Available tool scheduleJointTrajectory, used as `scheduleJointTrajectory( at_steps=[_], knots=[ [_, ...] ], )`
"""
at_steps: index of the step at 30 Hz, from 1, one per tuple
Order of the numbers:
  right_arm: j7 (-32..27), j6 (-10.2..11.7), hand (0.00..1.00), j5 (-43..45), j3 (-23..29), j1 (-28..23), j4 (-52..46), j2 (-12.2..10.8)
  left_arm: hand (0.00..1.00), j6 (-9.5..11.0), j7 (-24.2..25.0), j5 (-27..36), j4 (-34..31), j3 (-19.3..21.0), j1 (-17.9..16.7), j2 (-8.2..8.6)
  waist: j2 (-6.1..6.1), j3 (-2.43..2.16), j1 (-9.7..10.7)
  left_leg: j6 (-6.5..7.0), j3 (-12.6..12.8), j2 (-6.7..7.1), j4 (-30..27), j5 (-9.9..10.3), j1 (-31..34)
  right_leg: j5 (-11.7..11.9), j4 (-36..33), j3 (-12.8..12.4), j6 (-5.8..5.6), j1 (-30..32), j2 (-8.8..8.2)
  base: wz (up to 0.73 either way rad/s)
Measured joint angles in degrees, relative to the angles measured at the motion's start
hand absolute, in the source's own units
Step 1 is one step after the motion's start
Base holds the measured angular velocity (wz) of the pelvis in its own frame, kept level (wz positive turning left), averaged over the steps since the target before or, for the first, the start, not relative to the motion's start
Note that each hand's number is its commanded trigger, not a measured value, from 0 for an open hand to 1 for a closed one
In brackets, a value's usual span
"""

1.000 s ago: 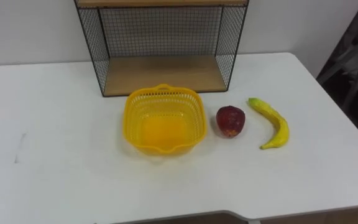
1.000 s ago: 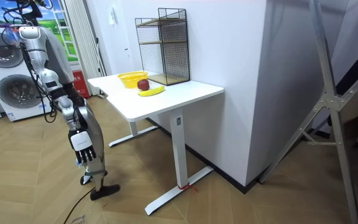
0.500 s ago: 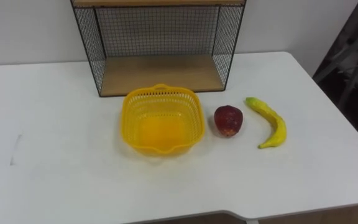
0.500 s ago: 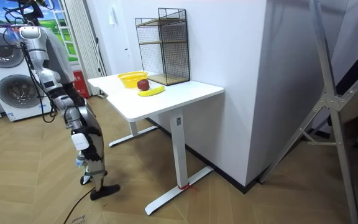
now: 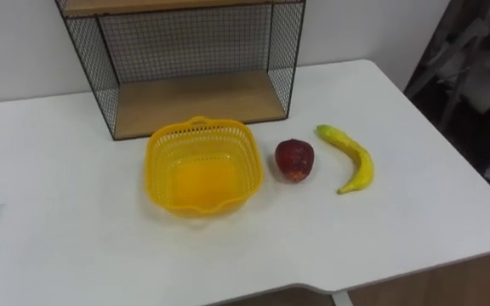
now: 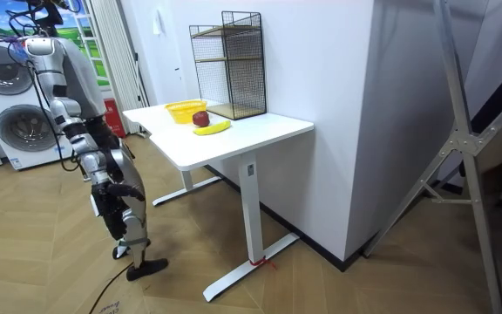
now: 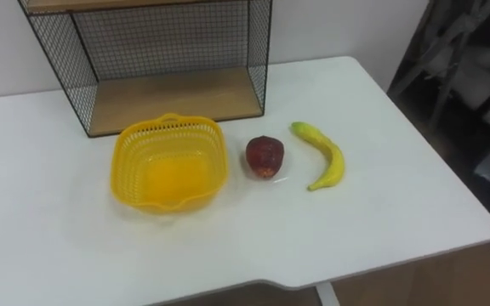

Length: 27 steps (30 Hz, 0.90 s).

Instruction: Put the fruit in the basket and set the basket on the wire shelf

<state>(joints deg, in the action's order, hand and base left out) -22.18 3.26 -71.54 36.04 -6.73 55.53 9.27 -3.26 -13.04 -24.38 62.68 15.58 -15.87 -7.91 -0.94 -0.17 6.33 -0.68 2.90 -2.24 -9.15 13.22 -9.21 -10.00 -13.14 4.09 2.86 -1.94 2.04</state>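
Shifted leftward as a whole since a second ago, so the camera's own turn; nothing on the table displaced.

Left eye view: shows yellow basket (image 5: 202,166) on white table (image 5: 49,221), just in front of wire shelf (image 5: 194,98). Apple (image 5: 294,160) just beside basket's right, banana (image 5: 348,157) near, further right, both outside basket.

Room view: shows robot standing off table's end at room view's left, right hand (image 6: 116,199) low by its leg, drawn closer in than before. Fingers open.

Right eye view: same layout.
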Motion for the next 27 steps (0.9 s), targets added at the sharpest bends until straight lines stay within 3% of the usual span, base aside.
scheduleJointTrajectory(
  at_steps=[2, 8, 13, 16, 22, 27],
  knots=[
    [-2.8, 1.0, 0.0, 0.6, -0.1, 0.0, -5.6, 0.2, 0.0, 0.0, 0.0, 0.1, -0.4, 0.0, -0.2, -0.01, -0.13, 0.01, 0.0, 0.0, 0.5, 0.06, -0.2, 0.0, -0.1, -0.1, -0.6, -0.6, 0.02, 0.5, 0.02, -0.12],
    [-12.1, 2.3, 0.0, 13.7, -0.7, 0.9, -25.1, 0.7, 0.0, 0.0, 0.4, -0.8, -2.5, -0.2, -0.2, 0.18, -0.78, 0.04, -0.4, 0.0, 1.7, 0.02, -0.5, 0.0, 0.9, -0.1, -0.8, -1.2, -0.04, 1.9, 0.09, -0.07],
    [-16.8, 3.7, 0.0, 29.7, -6.0, 1.1, -40.3, 3.0, 0.0, 0.1, 0.5, -1.2, -5.2, -3.4, -1.2, -0.04, -0.75, 0.27, -0.9, 0.01, 1.8, 0.03, -0.5, 0.0, 1.9, 0.3, -0.6, -1.2, 0.0, 3.1, 0.45, -0.01],
    [-16.6, 4.4, 0.0, 37.5, -8.2, 1.2, -44.5, 4.6, 0.0, 0.5, 0.9, -1.2, -6.0, -4.1, -1.2, -0.18, -0.67, 0.32, -1.9, 0.01, 1.8, 0.03, -0.5, 0.0, 1.8, 0.4, -0.6, -1.8, 0.0, 3.1, 0.58, -0.07],
    [-14.4, 4.4, 0.0, 47.7, -12.7, 1.2, -49.7, 4.7, 0.0, 1.1, 1.3, -1.1, -5.3, -4.7, -1.1, -0.38, -1.27, 0.57, -3.5, 0.01, 1.9, -0.01, -0.2, 0.0, 1.7, 0.4, -0.5, -1.6, 0.02, 3.0, 0.55, 0.0],
    [-9.0, 4.3, 0.0, 49.4, -15.8, 1.2, -50.8, 4.9, 0.0, 1.1, 2.3, -1.1, -5.4, -4.8, -1.3, -0.48, -1.72, 0.45, -4.2, 0.01, 1.8, -0.01, -0.2, 0.0, 1.6, 0.4, -0.4, -1.1, 0.02, 2.7, 0.12, 0.01]
  ],
)
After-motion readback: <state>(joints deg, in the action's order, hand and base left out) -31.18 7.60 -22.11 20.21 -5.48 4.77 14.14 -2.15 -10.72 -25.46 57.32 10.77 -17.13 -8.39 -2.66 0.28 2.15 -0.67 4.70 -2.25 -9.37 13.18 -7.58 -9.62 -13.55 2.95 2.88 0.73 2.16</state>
